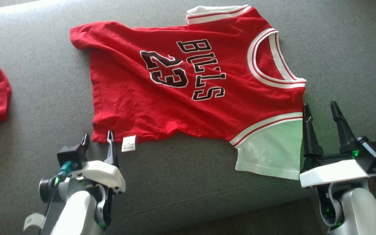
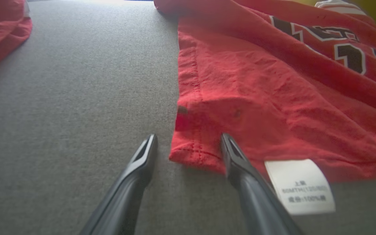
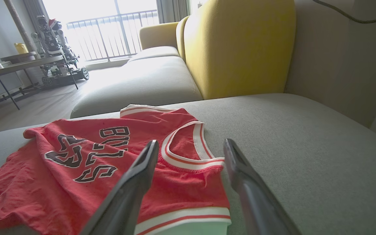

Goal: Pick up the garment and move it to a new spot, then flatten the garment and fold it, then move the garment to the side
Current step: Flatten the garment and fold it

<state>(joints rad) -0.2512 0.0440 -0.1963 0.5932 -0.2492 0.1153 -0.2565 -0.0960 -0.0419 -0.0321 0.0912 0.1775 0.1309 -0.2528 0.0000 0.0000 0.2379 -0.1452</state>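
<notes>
Lower left: left gripper spread apart, empty, straddling hem corner beside care label. Lower right: right gripper likewise apart, empty, just beside white sleeve. Centre: Bulls jersey spread on grey sofa cushion. Best pinching both layers, lifting evenly.

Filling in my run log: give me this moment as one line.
jersey: spread on grey cushion, unfolded | left tool: open, straddling hem corner | right tool: open, beside white sleeve | held: nothing
</notes>
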